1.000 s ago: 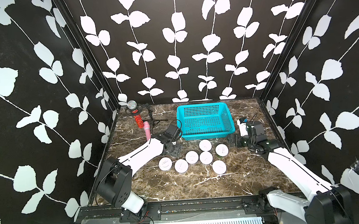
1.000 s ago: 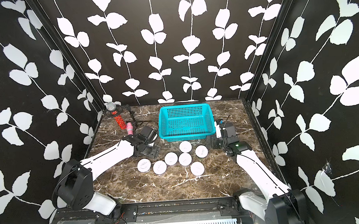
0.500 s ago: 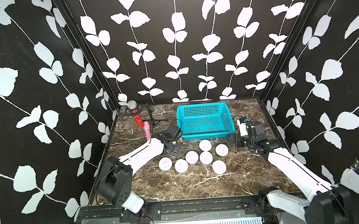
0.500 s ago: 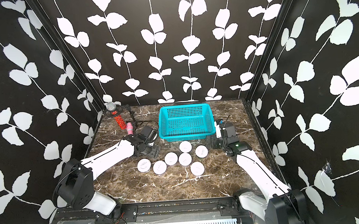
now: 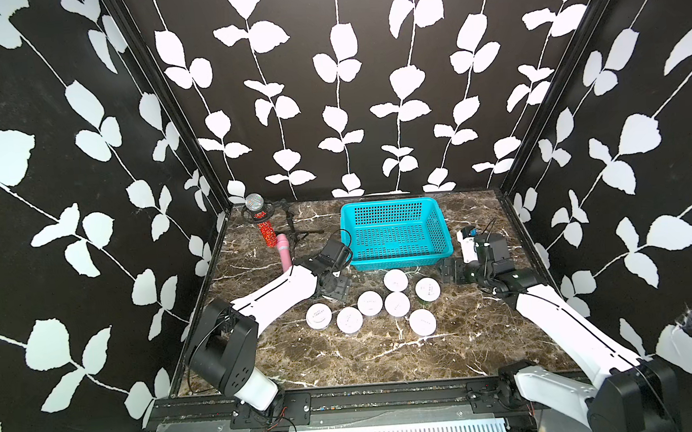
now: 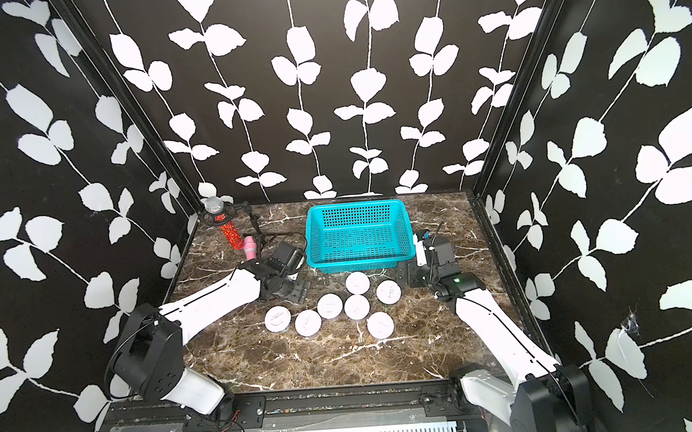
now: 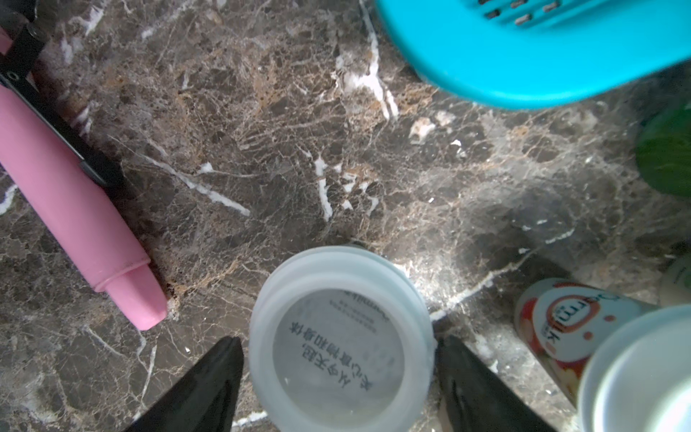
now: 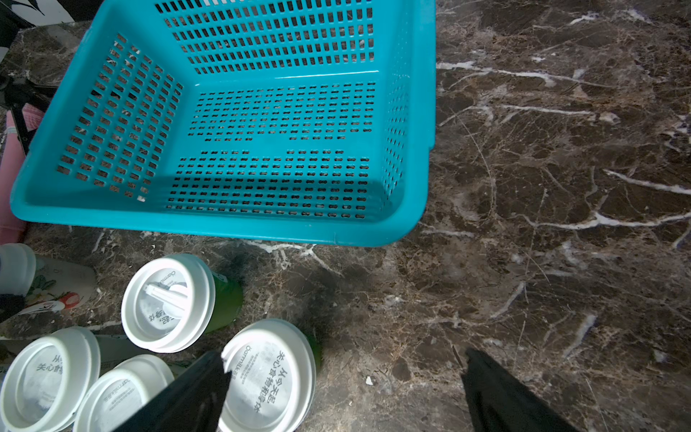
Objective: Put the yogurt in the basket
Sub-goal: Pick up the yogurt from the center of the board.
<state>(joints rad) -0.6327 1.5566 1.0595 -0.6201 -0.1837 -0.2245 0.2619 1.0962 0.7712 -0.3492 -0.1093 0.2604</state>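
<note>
Nothing visibly shifted since earlier frames. Brown marble tabletop [image 5: 387, 360], black walls [image 5: 310, 144] with white leaves. Left gripper [image 7: 340, 338] open, fingers [image 7: 209, 385] straddling one yogurt cup [image 7: 338, 351] (slim gap each side); basket [image 7: 523, 67] beyond fingertips. Seven other cups [image 5: 396, 304] stand between both grippers. Right gripper [image 8: 344, 362] wide open, nearest cup [image 8: 267, 377] beside one finger. Lid reads "Oarmilk", Chinese print.

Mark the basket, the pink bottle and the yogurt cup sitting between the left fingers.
basket [image 5: 401, 260]: in a top view, on its near wall, just under the rim.
pink bottle [image 5: 284, 252]: in a top view, middle of its body.
yogurt cup [image 7: 339, 347]: left wrist view, centre of its lid.
</note>
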